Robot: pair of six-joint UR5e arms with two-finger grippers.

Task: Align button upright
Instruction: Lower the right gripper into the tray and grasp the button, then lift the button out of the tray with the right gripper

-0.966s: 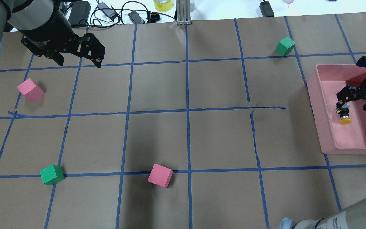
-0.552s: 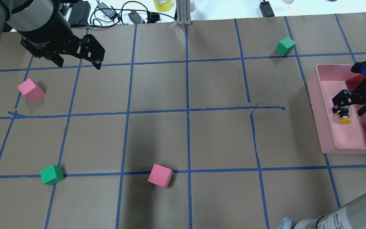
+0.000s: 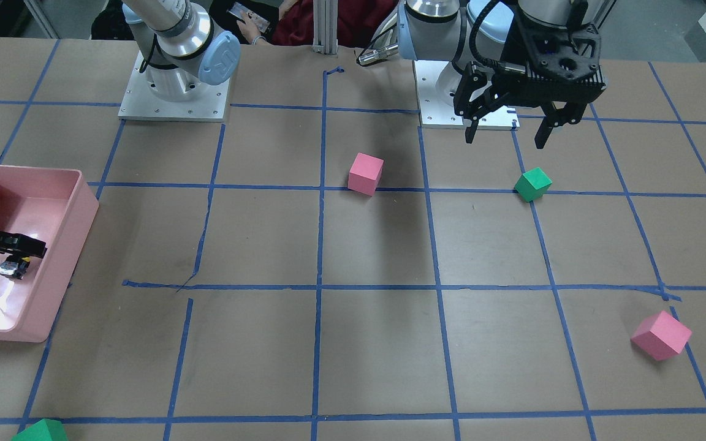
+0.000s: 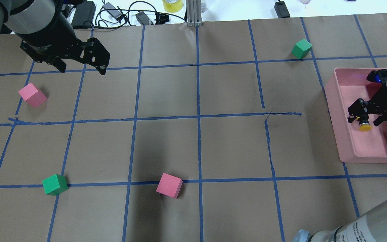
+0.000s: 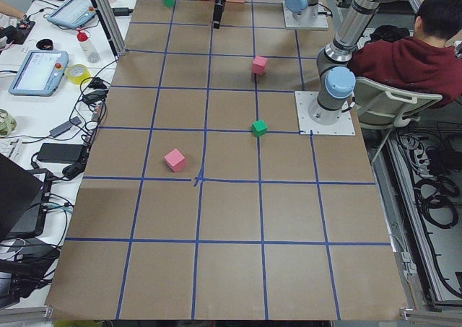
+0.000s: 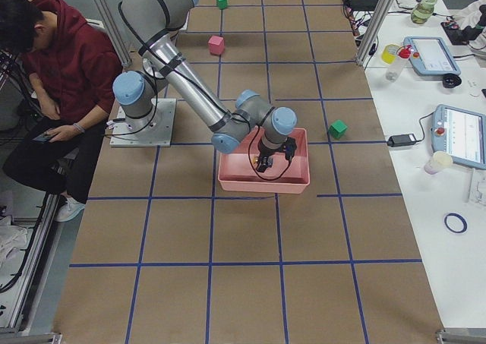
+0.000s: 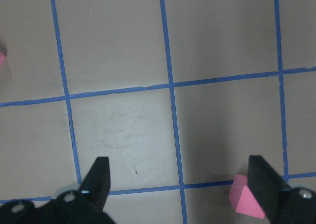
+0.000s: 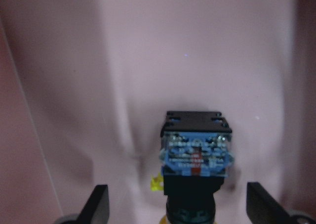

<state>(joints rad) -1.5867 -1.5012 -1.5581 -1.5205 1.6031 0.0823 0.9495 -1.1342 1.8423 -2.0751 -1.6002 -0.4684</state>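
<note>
The button point(image 4: 364, 125) lies on its side on the floor of the pink bin point(image 4: 334, 114) at the table's right edge, its yellow cap toward the robot. In the right wrist view the button point(image 8: 196, 155) shows its black and blue base block, with the cap at the bottom edge. My right gripper point(image 4: 368, 121) is open and low in the bin, its fingers point(image 8: 98, 206) on either side of the button, apart from it. In the front view the button point(image 3: 13, 268) sits just below a finger. My left gripper point(image 4: 82, 70) is open and empty above the far left of the table.
Two pink cubes point(image 4: 32, 95) point(image 4: 169, 185) and two green cubes point(image 4: 55, 184) point(image 4: 301, 48) lie scattered on the brown paper with its blue tape grid. One pink cube point(image 7: 247, 199) shows by the left gripper's finger. Cables and chargers lie beyond the far edge.
My right gripper has moved down inside the bin and now straddles the button, which has not moved. My left gripper has barely moved.
</note>
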